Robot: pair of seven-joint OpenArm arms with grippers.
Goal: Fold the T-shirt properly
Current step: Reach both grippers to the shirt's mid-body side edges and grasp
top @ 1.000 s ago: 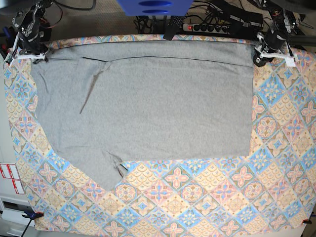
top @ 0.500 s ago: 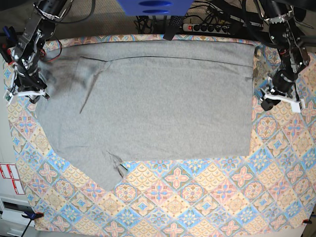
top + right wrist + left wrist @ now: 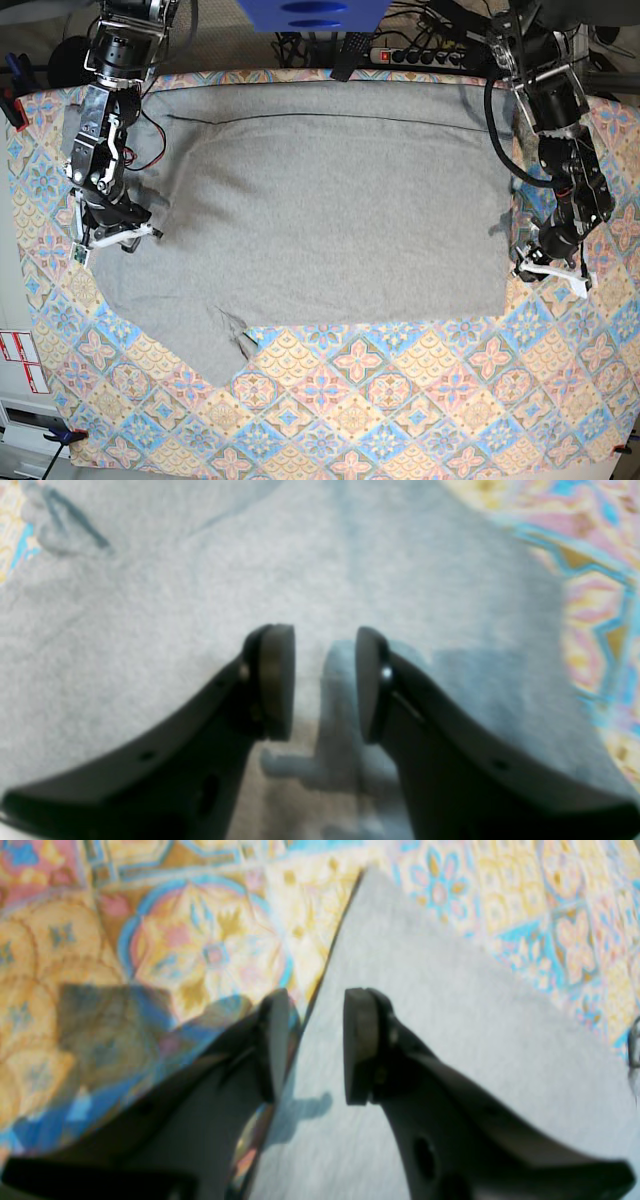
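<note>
Black jaws on both arms stand apart and grasp nothing. The left gripper [image 3: 315, 1045] hangs low over the shirt's straight side edge: 1 pad is over the patterned cloth [image 3: 165, 950], the other over grey fabric, and the edge runs up between them toward a corner of the shirt. Whether the pads touch the fabric cannot be told from the blurred close view. The right gripper [image 3: 325, 682] hangs over plain grey fabric, its shadow falling between the 2 pads, with patterned cloth showing at the right edge of that view.

Seen from above, the T-shirt [image 3: 320, 210] lies spread flat, plain side up, across the far half of the worktop [image 3: 400, 420]. Its collar end and sleeves are toward the right arm's side, where 1 sleeve points down toward the near edge. A long crease runs across the shirt near its far edge. The left gripper [image 3: 547, 266] sits just beside the shirt's near corner on that side. The right gripper [image 3: 108, 236] sits over the shoulder area on the opposite side. A power strip [image 3: 425, 55] lies beyond the far edge.
</note>
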